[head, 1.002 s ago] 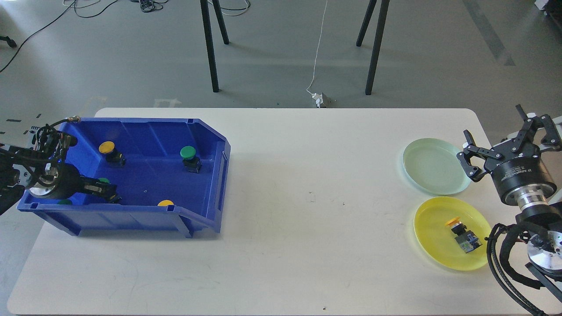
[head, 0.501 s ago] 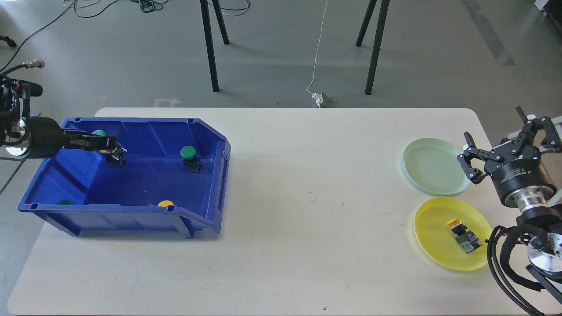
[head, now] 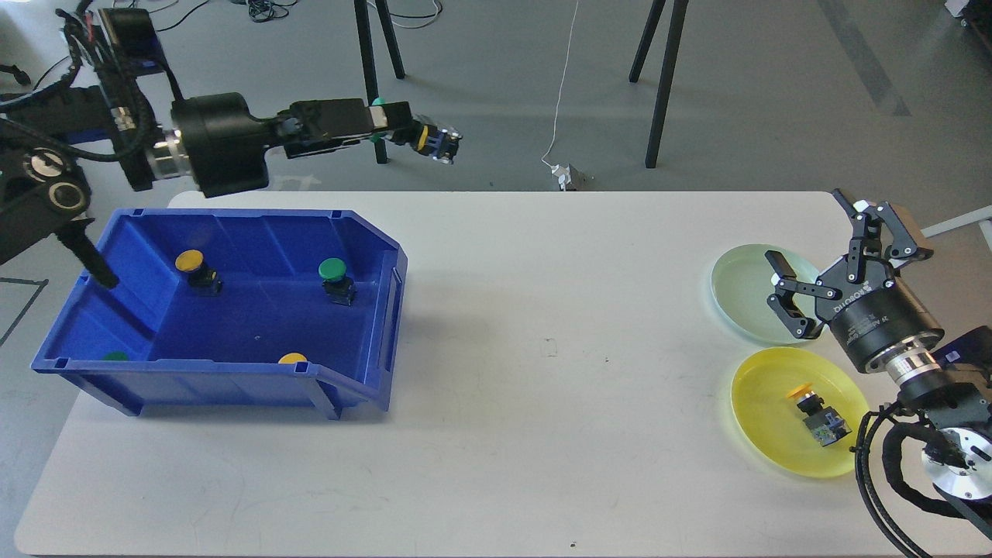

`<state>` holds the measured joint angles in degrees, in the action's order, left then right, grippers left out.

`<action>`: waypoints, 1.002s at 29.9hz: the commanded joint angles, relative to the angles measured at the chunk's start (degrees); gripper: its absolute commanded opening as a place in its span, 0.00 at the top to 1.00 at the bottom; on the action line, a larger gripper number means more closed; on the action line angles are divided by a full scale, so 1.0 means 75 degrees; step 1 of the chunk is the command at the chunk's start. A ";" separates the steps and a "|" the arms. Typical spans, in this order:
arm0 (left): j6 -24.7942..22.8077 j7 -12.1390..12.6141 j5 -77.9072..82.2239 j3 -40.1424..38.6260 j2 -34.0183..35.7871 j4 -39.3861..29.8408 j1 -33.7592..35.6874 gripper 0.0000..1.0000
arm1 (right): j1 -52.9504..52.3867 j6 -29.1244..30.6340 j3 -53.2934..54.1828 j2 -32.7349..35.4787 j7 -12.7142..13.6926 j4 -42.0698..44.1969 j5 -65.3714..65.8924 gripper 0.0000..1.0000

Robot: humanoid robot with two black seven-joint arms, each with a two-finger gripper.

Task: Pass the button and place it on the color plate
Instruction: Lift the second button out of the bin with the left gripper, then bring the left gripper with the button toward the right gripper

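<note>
My left gripper (head: 403, 128) is raised high above the table's far edge, behind the blue bin (head: 372, 310). It is shut on a green-capped button (head: 435, 142); only slivers of the green cap show past the fingers. My right gripper (head: 833, 260) is open and empty, hovering over the right edge of the pale green plate (head: 748, 291), which holds nothing. The yellow plate (head: 763, 434) in front of it holds a yellow-capped button (head: 814, 411) lying on its side.
The bin stands at the table's left and holds a yellow button (head: 191, 264), a green button (head: 334, 274), and a yellow cap (head: 293, 358) and a green cap (head: 115, 356) near its front wall. Black stand legs (head: 372, 85) rise behind the table.
My left gripper lifted a green button out of the bin and swung up and to the right, past the bin's far wall. My right gripper shifted left over the green plate.
</note>
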<state>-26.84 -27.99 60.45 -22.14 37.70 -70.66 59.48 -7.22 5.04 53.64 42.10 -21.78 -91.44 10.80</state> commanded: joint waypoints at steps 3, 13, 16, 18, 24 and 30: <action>0.0098 -0.0001 -0.0185 -0.0059 -0.1872 0.1123 -0.0091 0.96 | -0.1226 0.0629 -0.1008 0.0035 -0.0037 0.0063 0.0013 0.00; 0.0145 -0.0001 -0.0138 -0.0059 -0.2671 0.1828 -0.0197 0.96 | -0.2951 0.0968 -0.2734 -0.0772 -0.0037 0.0473 -0.0116 0.00; 0.0145 -0.0001 -0.0138 -0.0059 -0.2671 0.1828 -0.0197 0.96 | -0.3185 0.1214 -0.2803 -0.0902 -0.0037 0.0544 -0.0489 0.00; 0.0145 -0.0001 -0.0138 -0.0059 -0.2682 0.1839 -0.0208 0.96 | -0.3232 0.1308 -0.2804 -0.0902 -0.0037 0.0614 -0.0806 0.00; 0.0180 -0.0001 -0.0091 -0.0059 -0.2659 0.1839 -0.0220 0.96 | -0.3361 0.1379 -0.2815 -0.0937 -0.0037 0.0790 -0.1030 0.00; 0.0180 -0.0001 -0.0080 -0.0036 -0.2659 0.1804 -0.0255 0.95 | -0.3665 0.1379 -0.3178 -0.1160 -0.0037 0.1012 -0.1194 0.01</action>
<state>-25.49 -28.00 59.84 -22.59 17.75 -56.95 57.63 -33.19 15.38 31.76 33.89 -22.07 -84.80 2.09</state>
